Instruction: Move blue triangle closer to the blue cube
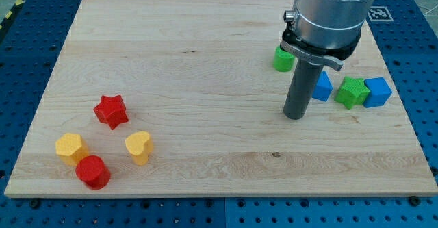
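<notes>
My tip (294,116) down, rod upright

- My tip (294,116) stands on the wooden board (205,64) at the right, just left of the blue triangle (321,86), whose left part hides behind the rod.
- Right of the blue triangle, a green star-shaped block (352,92) sits between it and the blue cube (377,92), touching the cube and blocking the straight path.
- A green block (283,58), partly hidden by the arm, lies on the far side, just left of the rod.
- The near side of this row is open board to the near edge.
- Far off at the near left, a red star (111,111), yellow hexagon-like block (71,148), yellow heart (139,146) and red cylinder (92,172) cluster together.
- The middle of the board offers wide passage.
</notes>
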Controlling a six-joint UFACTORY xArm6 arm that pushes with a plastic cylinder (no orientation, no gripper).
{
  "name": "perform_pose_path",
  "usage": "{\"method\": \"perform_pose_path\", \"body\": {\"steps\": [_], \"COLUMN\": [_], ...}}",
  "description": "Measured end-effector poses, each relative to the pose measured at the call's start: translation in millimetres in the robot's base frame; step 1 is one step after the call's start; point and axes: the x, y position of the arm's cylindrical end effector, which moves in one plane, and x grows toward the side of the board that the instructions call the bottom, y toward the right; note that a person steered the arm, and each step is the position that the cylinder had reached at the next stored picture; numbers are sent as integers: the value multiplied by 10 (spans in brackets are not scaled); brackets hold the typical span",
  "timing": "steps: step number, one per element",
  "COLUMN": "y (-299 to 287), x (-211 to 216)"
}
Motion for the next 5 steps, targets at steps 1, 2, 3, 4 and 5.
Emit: {"method": "perform_pose_path", "body": {"steps": [1,2,3,4,5], "y": [70,167,262,428,560], "x": [-132,-254,-416,-593,-699]}}
